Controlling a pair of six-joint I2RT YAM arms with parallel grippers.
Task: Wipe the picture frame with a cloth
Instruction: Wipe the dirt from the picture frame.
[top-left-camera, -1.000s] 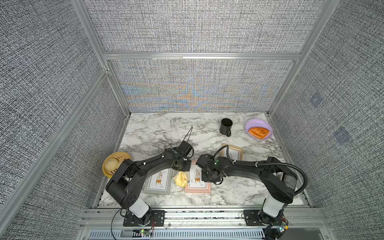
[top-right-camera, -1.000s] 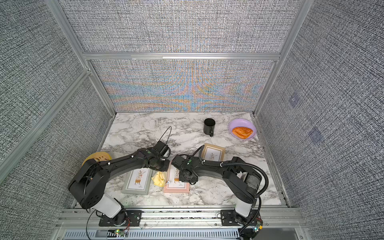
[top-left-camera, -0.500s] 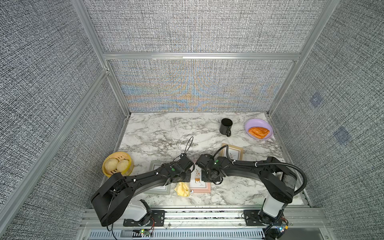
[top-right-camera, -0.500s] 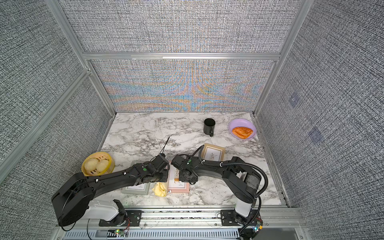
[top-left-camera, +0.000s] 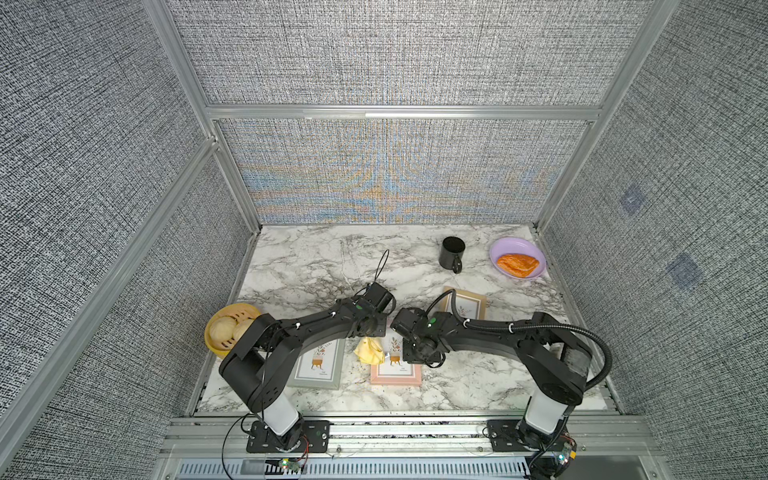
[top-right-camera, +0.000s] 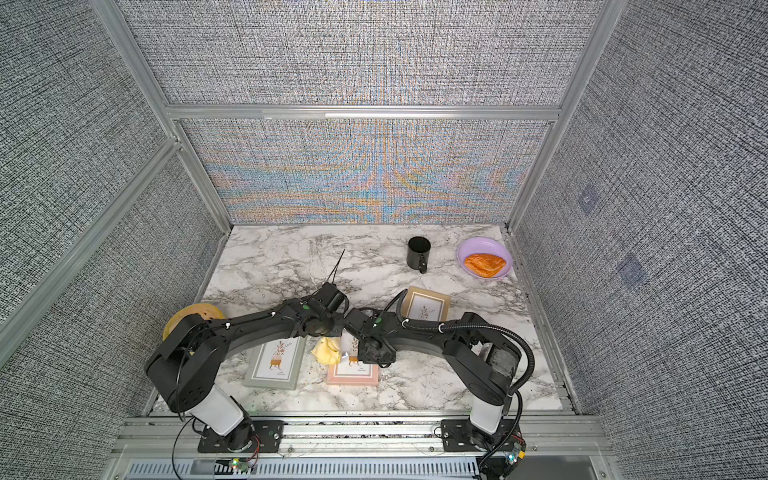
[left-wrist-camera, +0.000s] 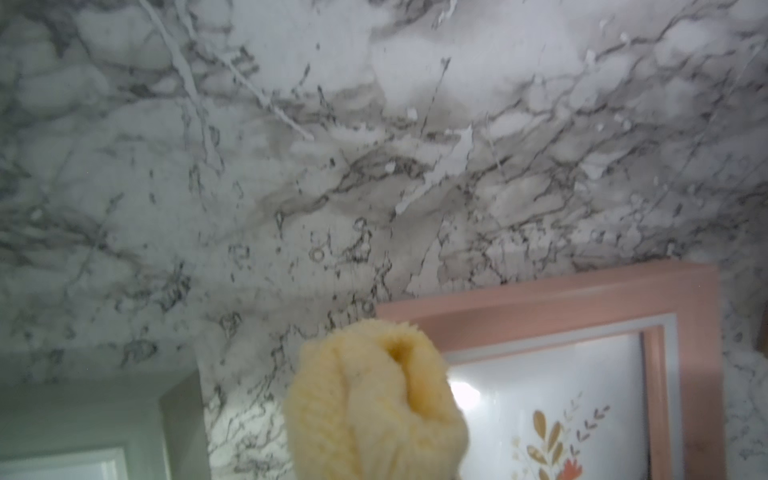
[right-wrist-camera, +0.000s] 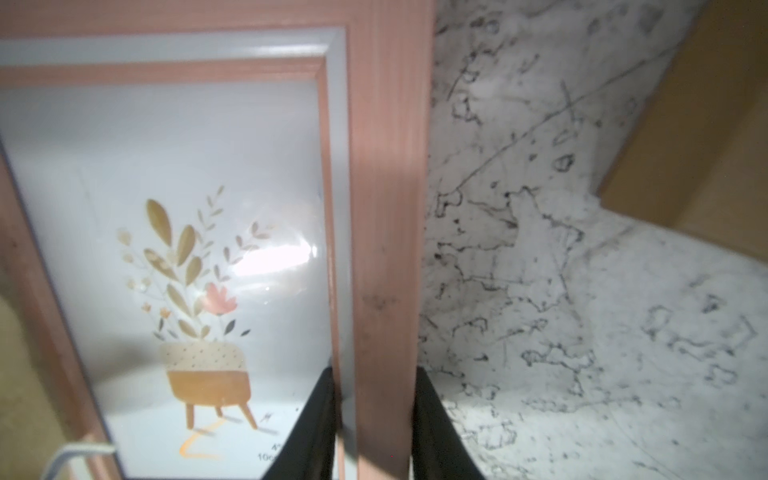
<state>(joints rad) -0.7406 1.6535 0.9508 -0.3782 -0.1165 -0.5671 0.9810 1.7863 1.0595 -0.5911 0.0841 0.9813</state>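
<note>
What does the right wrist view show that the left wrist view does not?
Only the right wrist view: the right gripper part open around a side rail of the pink frame, and part of a tan frame. Only the left wrist view: the cloth clearly, bunched up close, and part of a grey-green frame. Both: the pink frame with its plant print, on the table.

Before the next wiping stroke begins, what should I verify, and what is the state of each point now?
1. The right tool clamps the side rail of the pink frame: ok.
2. The left tool holds the cloth, bunched: ok.
3. The cloth presses on the glass: cannot tell.
4. The grey frame lies apart from the pink frame: ok.
5. Room between the left arm and the right arm, in both top views: not ok, it looks very tight.
</note>
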